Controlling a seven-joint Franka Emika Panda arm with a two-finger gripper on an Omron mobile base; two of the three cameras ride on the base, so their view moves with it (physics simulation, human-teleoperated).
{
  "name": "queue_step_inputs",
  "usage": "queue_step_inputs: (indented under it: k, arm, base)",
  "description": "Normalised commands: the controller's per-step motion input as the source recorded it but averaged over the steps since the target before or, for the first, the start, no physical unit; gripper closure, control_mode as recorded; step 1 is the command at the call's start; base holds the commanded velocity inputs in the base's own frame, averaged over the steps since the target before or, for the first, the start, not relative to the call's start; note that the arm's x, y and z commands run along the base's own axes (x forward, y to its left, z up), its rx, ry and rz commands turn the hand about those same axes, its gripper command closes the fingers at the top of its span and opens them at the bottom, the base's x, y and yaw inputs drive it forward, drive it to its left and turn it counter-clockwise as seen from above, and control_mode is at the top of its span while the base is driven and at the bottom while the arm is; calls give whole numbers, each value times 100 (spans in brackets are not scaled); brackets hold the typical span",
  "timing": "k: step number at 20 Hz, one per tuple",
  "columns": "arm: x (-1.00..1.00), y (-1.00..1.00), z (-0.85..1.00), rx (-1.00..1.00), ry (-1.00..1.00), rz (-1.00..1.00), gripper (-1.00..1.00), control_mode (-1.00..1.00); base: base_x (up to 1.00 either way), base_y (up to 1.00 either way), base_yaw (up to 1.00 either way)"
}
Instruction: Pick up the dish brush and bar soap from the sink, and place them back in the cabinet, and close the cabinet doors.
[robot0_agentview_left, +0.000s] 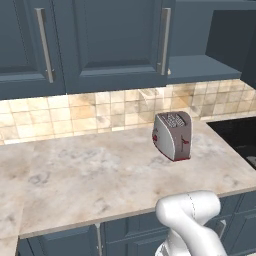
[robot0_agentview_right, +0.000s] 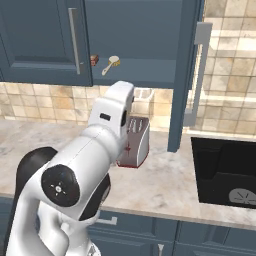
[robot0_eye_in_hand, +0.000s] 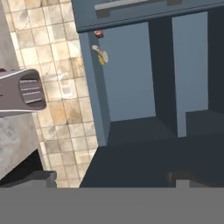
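Observation:
The dish brush (robot0_agentview_right: 112, 64) lies on the shelf of the open cabinet (robot0_agentview_right: 145, 75), cream head up to the right. The reddish-brown bar soap (robot0_agentview_right: 94, 60) sits just left of it, at the edge of the left cabinet door (robot0_agentview_right: 40, 40). The right door (robot0_agentview_right: 186, 75) stands swung out, edge-on. In the hand view, rolled sideways, the brush (robot0_eye_in_hand: 100, 55) and soap (robot0_eye_in_hand: 99, 33) rest on the shelf, far from my gripper (robot0_eye_in_hand: 111, 179). Its fingertips (robot0_eye_in_hand: 41, 177) stand wide apart, open and holding nothing. The black sink (robot0_agentview_right: 220, 165) shows its grey drain (robot0_agentview_right: 242, 196).
A red-and-silver toaster (robot0_agentview_right: 135, 142) stands on the marble counter (robot0_agentview_left: 90, 170) under the cabinet, right behind my raised arm. The open door's long silver handle (robot0_agentview_right: 197, 75) hangs over the sink's left edge. Tiled backsplash (robot0_agentview_left: 75, 115) runs behind the counter.

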Motion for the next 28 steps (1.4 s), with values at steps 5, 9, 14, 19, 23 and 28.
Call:
queue_step_inputs:
  k: [5,9,14,19,23,28]
  arm:
    - [-20,-40,-1,0,0,0,-100,-100]
    - [-13,-39,0,0,0,0,-100,-100]
    - [-4,-35,-1,0,0,0,-100,-100]
    - [0,-32,-5,0,0,0,-100,-100]
    - [0,-32,-13,0,0,0,-100,-100]
    - [0,-33,-16,0,0,0,-100,-100]
  base:
    - [0,0,0]
    - [0,0,0]
    - [0,0,0]
    - [0,0,0]
    - [0,0,0]
    - [0,0,0]
